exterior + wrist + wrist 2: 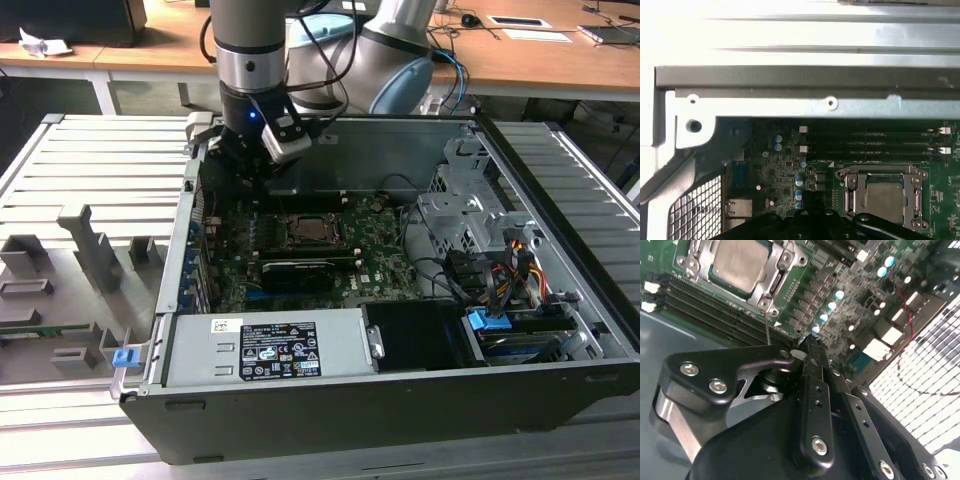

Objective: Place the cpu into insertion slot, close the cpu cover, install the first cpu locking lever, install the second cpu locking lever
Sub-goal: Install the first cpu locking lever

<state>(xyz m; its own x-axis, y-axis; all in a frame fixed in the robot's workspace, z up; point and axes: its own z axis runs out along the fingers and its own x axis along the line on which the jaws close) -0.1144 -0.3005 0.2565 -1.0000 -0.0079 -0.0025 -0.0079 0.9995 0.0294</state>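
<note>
The cpu (739, 262) lies flat in the insertion slot (855, 176), its dull grey face (883, 199) showing through the square opening. The silvery cpu cover (781, 270) is down around it. In the exterior view the slot (305, 232) sits mid-board. My gripper (810, 346) hangs above the board beside the socket, toward the case's rear corner (252, 172), fingers closed together with nothing seen between them. A thin dark rod (766, 330) rises from near the socket's corner toward the gripper's body.
Black memory slots (865, 142) run along the socket next to the grey case wall (805, 80). A long black block (300, 272) lies in front of the socket. Drive cage and cables (490, 260) fill the exterior view's right; the power supply (270, 350) is in front.
</note>
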